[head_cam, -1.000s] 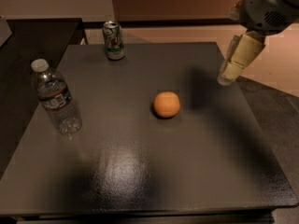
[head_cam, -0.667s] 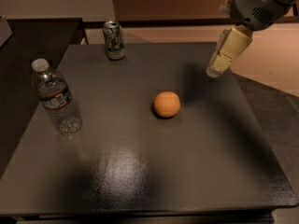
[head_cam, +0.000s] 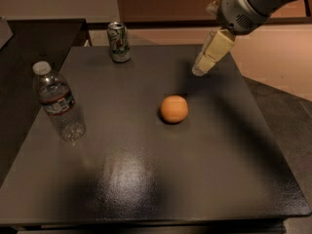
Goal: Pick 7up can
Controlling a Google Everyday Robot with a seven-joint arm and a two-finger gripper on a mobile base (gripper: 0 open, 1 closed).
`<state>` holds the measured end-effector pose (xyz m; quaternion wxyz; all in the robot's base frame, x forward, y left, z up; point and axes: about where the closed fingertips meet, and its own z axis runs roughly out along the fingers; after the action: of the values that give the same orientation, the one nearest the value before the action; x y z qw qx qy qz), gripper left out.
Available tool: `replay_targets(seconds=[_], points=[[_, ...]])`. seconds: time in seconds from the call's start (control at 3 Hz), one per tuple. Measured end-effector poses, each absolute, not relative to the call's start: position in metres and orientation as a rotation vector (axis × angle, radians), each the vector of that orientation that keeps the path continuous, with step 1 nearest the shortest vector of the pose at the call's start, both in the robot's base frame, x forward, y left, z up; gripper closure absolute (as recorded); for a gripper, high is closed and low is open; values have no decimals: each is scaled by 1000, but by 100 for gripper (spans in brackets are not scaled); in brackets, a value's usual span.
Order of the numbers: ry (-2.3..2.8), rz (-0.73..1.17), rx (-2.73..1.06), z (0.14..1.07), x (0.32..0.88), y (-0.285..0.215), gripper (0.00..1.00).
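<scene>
The 7up can [head_cam: 118,42], silvery-white and green with a small red mark, stands upright at the far edge of the dark table [head_cam: 146,179], left of centre. My gripper [head_cam: 201,68] hangs above the far right part of the table, pale fingers pointing down and left. It is well to the right of the can and holds nothing that I can see.
An orange [head_cam: 174,108] lies near the table's middle, below and left of the gripper. A clear plastic water bottle [head_cam: 58,103] with a white cap stands at the left. A dark cabinet [head_cam: 29,38] stands to the left of the table.
My gripper has moved left and a little farther over the table, toward the can's side. The can, orange and bottle have not moved.
</scene>
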<state>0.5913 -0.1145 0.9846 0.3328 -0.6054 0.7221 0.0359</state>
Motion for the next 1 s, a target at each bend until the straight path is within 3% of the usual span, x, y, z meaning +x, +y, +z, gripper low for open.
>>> replay_targets(seconds=[1.0], points=[[1814, 350, -1423, 959, 638, -62, 0]])
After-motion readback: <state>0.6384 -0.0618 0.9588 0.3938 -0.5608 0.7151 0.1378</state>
